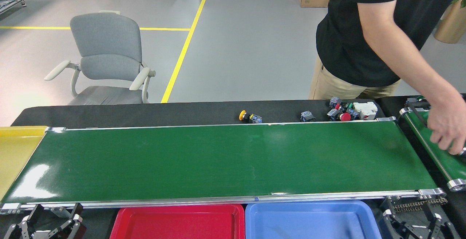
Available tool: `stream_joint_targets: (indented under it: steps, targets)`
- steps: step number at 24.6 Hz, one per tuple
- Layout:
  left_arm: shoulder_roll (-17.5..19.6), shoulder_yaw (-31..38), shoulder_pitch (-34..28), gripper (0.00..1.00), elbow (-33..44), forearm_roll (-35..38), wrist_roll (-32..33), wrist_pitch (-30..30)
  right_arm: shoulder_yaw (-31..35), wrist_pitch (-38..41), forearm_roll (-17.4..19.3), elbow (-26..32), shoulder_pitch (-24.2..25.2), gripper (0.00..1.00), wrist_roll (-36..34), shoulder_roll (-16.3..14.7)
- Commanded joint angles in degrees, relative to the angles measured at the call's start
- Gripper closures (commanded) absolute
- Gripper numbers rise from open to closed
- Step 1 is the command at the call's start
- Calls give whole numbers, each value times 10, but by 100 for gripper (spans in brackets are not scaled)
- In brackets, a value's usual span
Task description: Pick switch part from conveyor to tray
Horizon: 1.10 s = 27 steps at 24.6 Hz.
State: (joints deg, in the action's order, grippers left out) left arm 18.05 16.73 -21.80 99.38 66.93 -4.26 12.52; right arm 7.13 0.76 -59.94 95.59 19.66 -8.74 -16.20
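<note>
two grippers: both sit low at the near edge of the conveyor (218,160), below its near rail
left gripper (45,226): near the conveyor's left end, fingers (71,222) spread wide, holding nothing
right gripper (415,224): below the conveyor's right end roller, fingers (437,221) spread apart, holding nothing
conveyor: long glossy green belt, bare on top
switch parts (342,110): a cluster on the black table just beyond the conveyor's far rail, toward its right end; two lone ones, a yellow-capped part (249,116) and a small blue-grey part (307,115), lie left of the cluster
red tray (178,222): just nearer than the conveyor's near rail, around the middle, touching a blue tray (309,220) on its right
person's hand (447,131): arm reaching down, fingers curled on the narrow slanted belt (433,146) off the conveyor's right end
</note>
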Motion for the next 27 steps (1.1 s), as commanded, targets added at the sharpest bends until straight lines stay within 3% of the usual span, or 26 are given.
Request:
stream_joint_targets:
  steps: [1, 4, 10, 14, 18, 27]
  targets:
    - [8, 2, 0, 0, 4, 0, -3, -4, 3, 6, 1, 5, -2, 1, -11, -1]
    - [7, 2, 2, 0, -5, -2, -7, 0, 3, 6, 1, -1, -2, 1, -14, -5]
    - [6, 2, 3, 0, -5, -7, -23, 0, 2, 14, 0, -30, -2, 1, -83, -6]
    - [4, 2, -3, 0, -4, -7, -72, 0, 2, 16, 0, -30, -3, 1, -61, -8]
    - [3, 2, -3, 0, -4, -6, -69, -2, 2, 17, 6, -30, -10, 1, 8, -5]
    - [9, 9, -3, 0, 0, -7, 7, -7, 13, 61, 9, -27, -34, 1, 21, -8]
